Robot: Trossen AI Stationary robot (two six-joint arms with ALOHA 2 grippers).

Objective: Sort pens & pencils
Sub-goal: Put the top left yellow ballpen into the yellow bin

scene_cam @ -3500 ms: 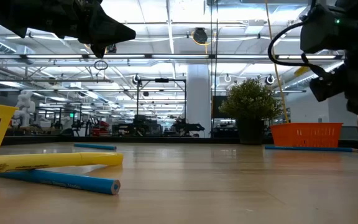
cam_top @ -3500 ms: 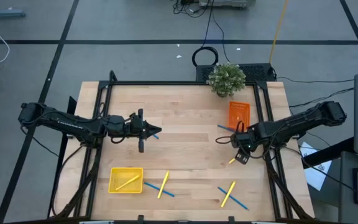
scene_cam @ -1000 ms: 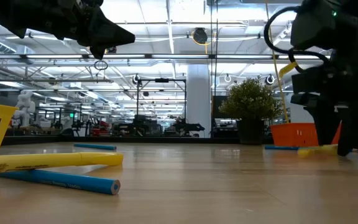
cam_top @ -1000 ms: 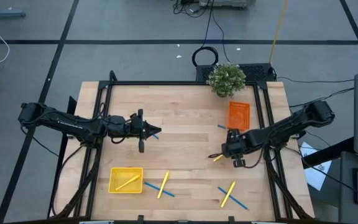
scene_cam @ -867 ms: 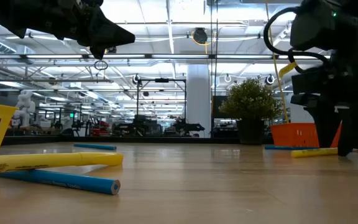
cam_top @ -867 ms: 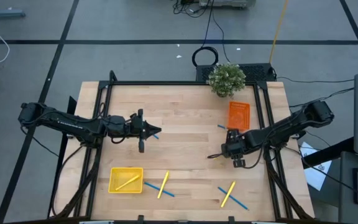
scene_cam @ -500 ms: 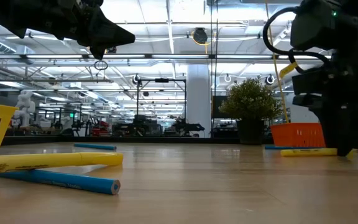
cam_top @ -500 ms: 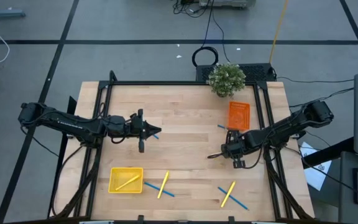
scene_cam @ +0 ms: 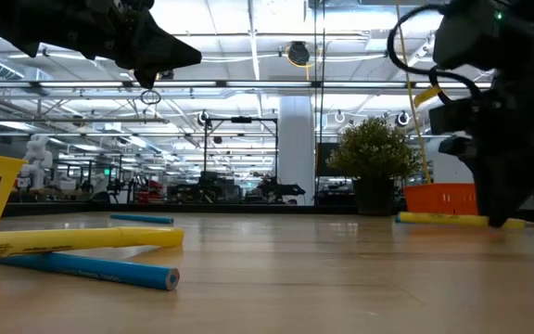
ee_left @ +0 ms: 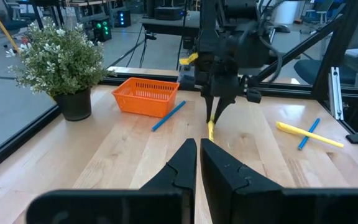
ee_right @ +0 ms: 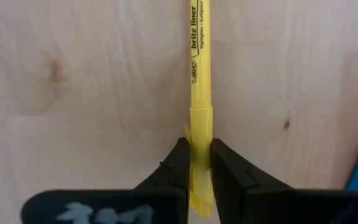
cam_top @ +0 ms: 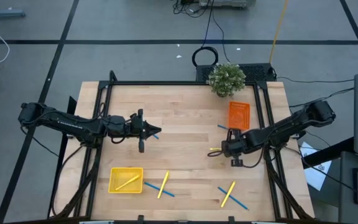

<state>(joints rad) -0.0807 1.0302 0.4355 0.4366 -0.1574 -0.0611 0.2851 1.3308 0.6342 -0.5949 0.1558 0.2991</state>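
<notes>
The right pincer [ee_right: 196,167] pinches a yellow highlighter [ee_right: 198,81] low over the worktop [cam_top: 185,130] near the orange tray [cam_top: 238,114], so the grasp step looks done; next comes carrying it across to the yellow tray [cam_top: 125,180].

The right arm reaches in from the table's right edge, bent at the elbow, with the right gripper [ee_right: 196,163] pointed down at the tabletop and its fingers pinched tight on a yellow highlighter [ee_right: 199,81] (the grip sits near one end). The left arm stretches in from the left side, held above the table, and the left gripper [ee_left: 197,163] has its fingers pressed together, holding nothing.
</notes>
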